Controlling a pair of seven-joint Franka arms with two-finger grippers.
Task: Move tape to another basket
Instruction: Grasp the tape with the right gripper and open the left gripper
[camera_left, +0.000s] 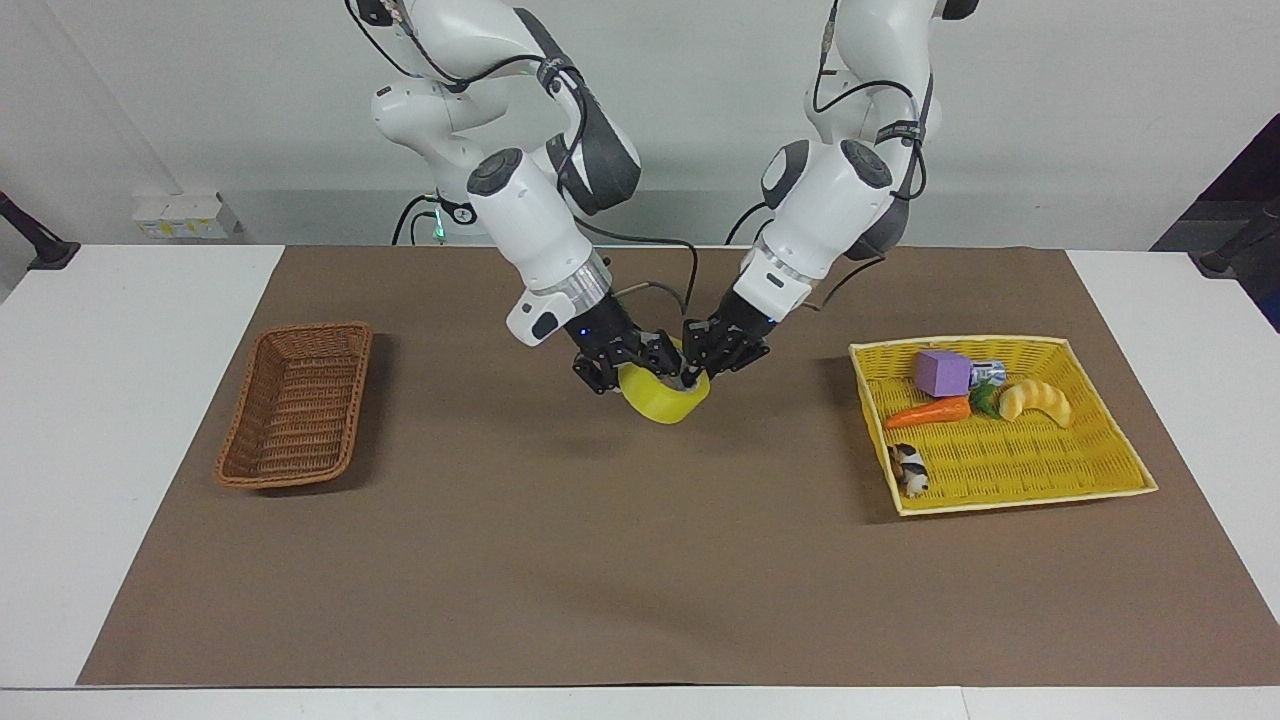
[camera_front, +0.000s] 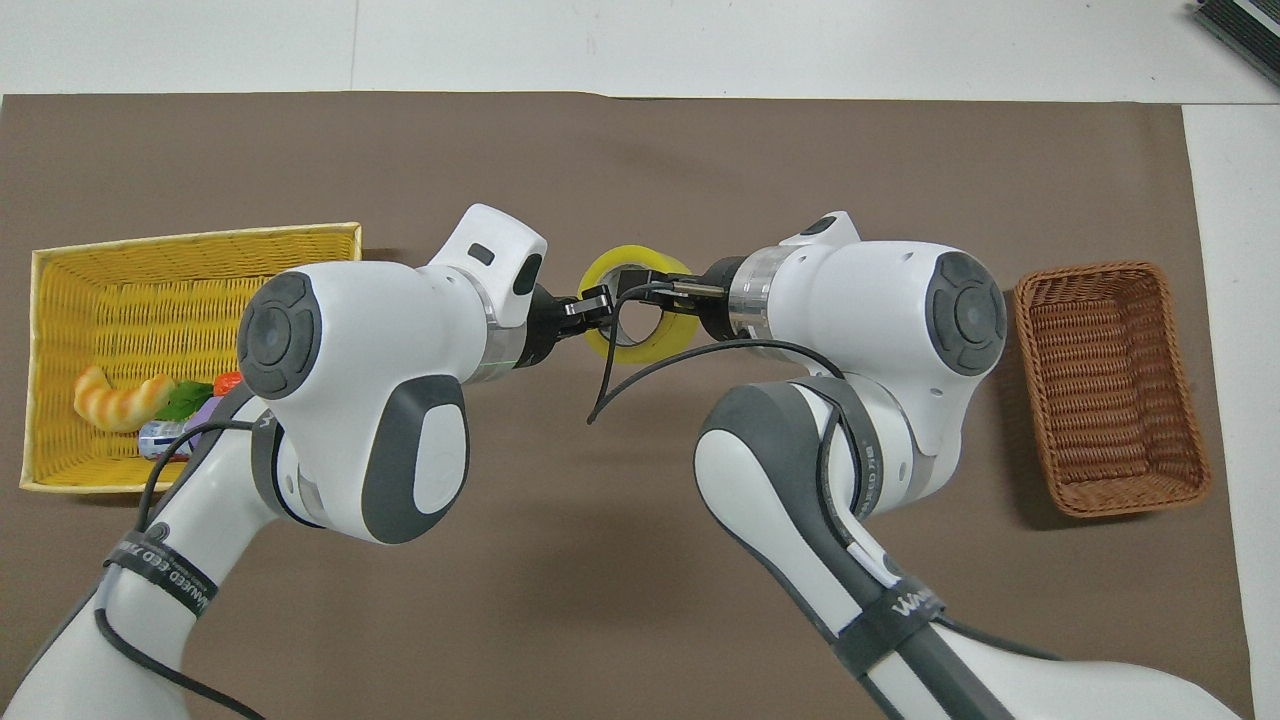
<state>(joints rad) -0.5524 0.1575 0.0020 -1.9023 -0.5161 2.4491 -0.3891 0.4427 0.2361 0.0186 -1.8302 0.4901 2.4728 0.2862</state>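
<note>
Both on the tape now, mid-mat, held up between the brown basket and yellow basket. Left gripper clamped on its rim; right gripper pinching the rim too.

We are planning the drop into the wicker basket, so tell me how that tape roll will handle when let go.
The tape roll is a round, rigid-looking ring, so it would probably keep its shape. If it lands on its rim it may roll. The brown wicker basket has sloping walls that would likely stop it. Its hollow core suggests it is fairly light.
</note>
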